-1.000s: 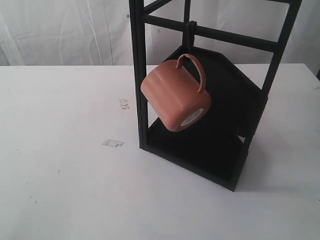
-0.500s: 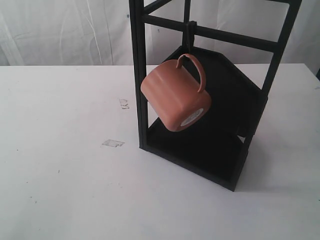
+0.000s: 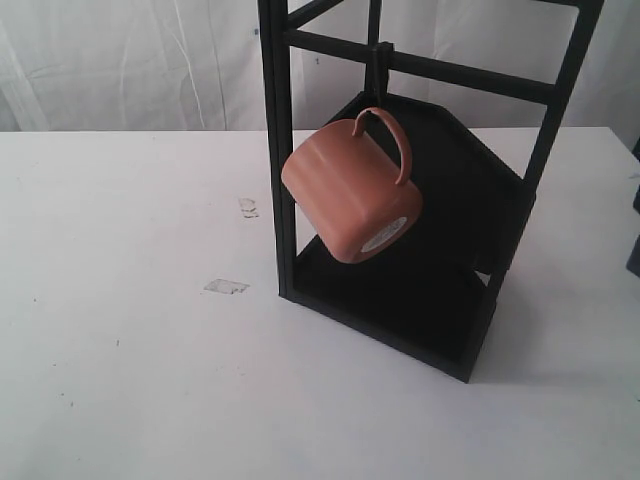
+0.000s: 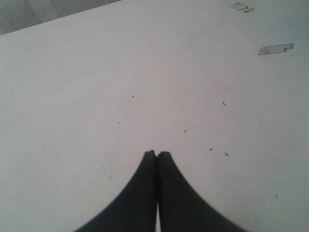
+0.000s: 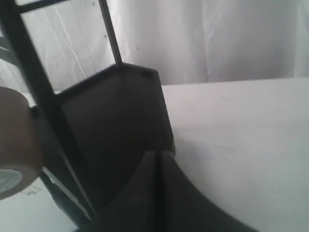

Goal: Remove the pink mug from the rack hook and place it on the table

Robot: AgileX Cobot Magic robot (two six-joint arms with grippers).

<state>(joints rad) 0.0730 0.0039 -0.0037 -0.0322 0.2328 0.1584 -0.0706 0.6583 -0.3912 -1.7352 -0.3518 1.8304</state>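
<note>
The pink mug hangs tilted by its thin handle from the rack hook, its labelled base facing down and forward. The hook sits under the top crossbar of the black rack, which stands on the white table. My left gripper is shut and empty over bare tabletop, out of the exterior view. Beside the rack's shelf, my right gripper is also shut and empty; the mug shows at that view's edge, apart from the fingers. A dark part of the right arm pokes in at the exterior view's right edge.
A bit of clear tape and a small scuff lie on the table left of the rack. The rack's two dark angular shelves sit behind and below the mug. A white curtain backs the table.
A dark part of the right arm has come into the exterior view at its right edge. The mug and rack have not moved.
</note>
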